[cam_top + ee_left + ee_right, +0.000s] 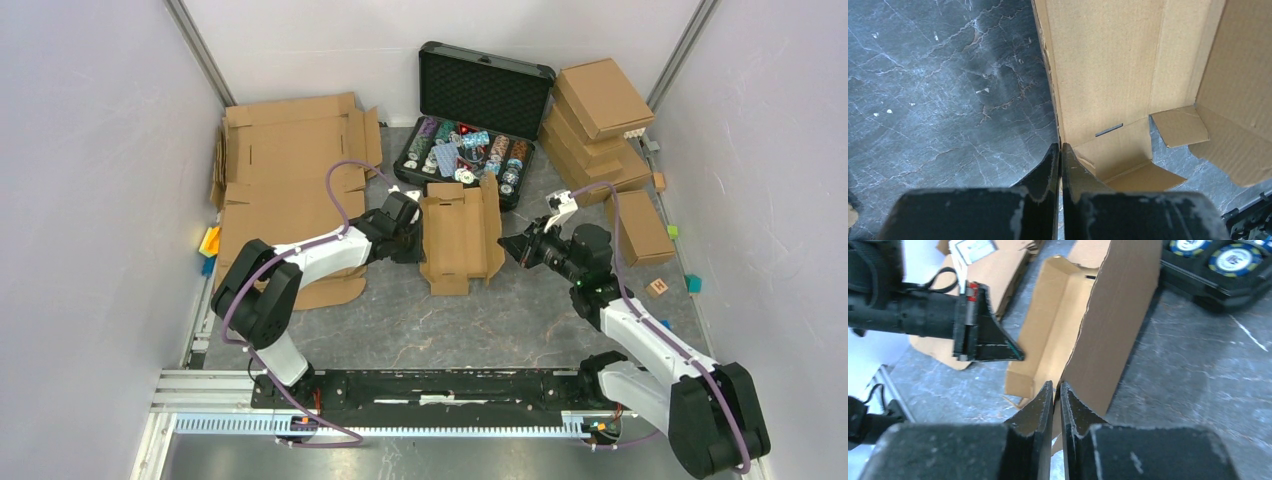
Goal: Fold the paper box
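Paper box (pixel 460 238) on the tabletop (pixel 450 325), just in front of the open black case (pixel 487 85), between the two arms. The left claw (pixel 1060 150) is pressed together on the box's left side wall, and the right claw (pixel 1056 390) pinches the right wall; both walls stand raised. Judged an early stage: end flaps, tabs and lid are not yet folded.

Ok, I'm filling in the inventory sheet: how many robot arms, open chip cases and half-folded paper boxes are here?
Robot arms: 2 (left arm, right arm)
Open black chip case: 1
Half-folded paper box: 1
Total: 4
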